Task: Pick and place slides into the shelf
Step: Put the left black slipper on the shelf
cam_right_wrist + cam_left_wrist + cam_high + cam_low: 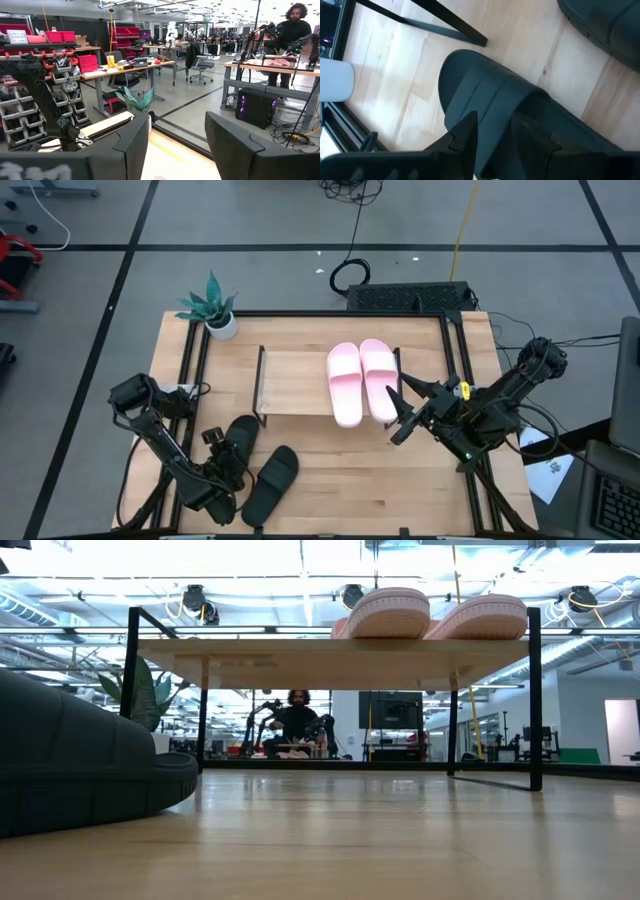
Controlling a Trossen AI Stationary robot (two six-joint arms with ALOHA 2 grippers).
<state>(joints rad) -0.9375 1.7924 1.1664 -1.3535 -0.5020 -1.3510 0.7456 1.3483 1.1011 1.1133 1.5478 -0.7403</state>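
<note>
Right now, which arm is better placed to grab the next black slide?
Left. The left gripper is already at the black slide nearest it, while the right gripper sits open beside the shelved pink slides.

Two pale pink slides [362,381] lie side by side on the right end of the shelf [290,385]. Two matte black slides [255,465] rest on the desk just in front of its left end.

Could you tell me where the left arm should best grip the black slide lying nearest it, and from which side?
Grip the black slide by its wide strap, coming down from above. It lies sole-down on the table, and the raised strap gives the jaws an edge to close on. The left gripper already hangs over it, one finger at the strap.
</note>
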